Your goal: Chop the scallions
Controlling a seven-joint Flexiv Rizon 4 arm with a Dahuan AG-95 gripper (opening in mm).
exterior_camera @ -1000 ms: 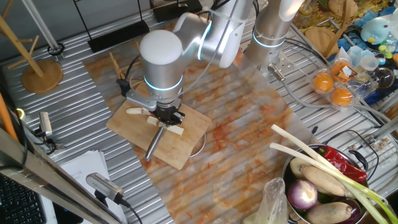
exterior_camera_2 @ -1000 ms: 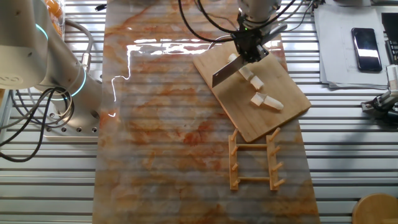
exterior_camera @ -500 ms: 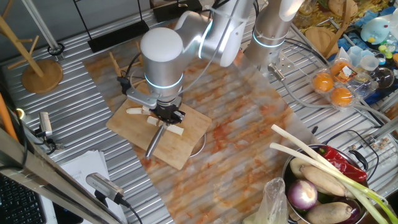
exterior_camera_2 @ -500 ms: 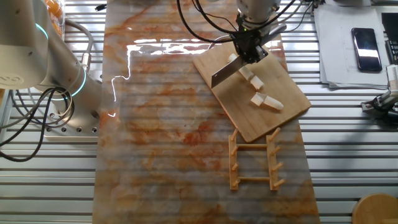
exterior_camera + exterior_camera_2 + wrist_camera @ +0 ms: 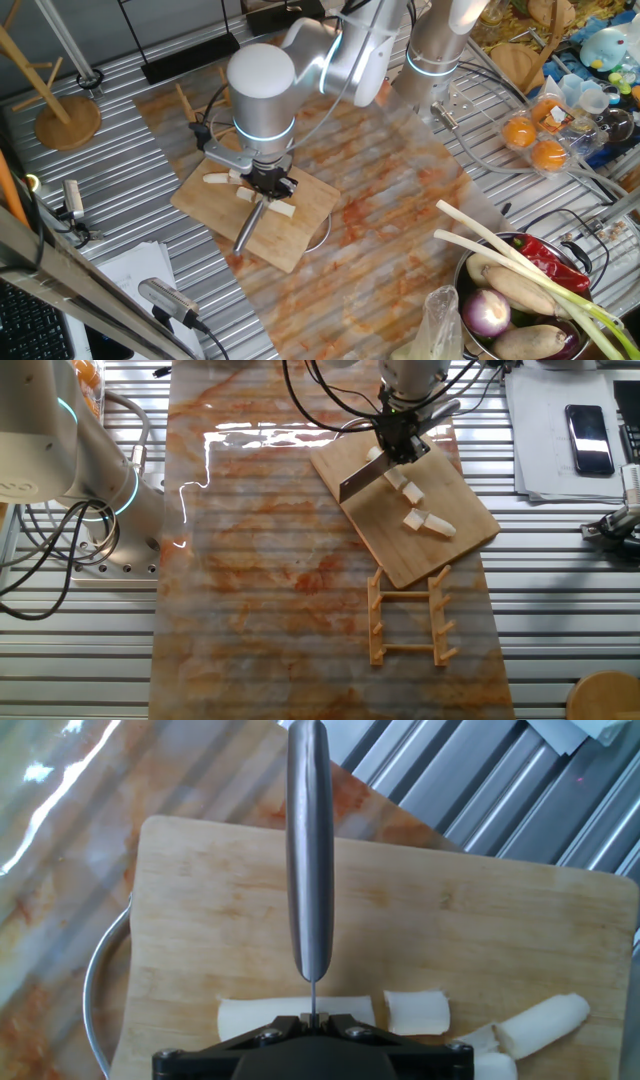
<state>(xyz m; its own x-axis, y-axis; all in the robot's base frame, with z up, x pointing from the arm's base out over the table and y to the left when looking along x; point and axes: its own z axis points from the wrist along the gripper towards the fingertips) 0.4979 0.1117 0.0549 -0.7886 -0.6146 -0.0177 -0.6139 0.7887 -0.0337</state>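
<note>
Jaws pinch a knife [image 5: 308, 870] by the spine of its blade, edge-down, right over the longest scallion piece [image 5: 295, 1016] on the board [image 5: 285, 238]. From where I stand, the cut is mid-sequence: several chunks [image 5: 427, 523] already lie apart on the wood, one stub [image 5: 417, 1010] just beside the piece under the blade, others further along. I'd say the next move calls for a straight press down through that long piece, then a lift and a small shift along it. From the hand view the jaws sit directly above the scallion, nearly hiding its near edge. Board rests on the bench [image 5: 250, 560].
</note>
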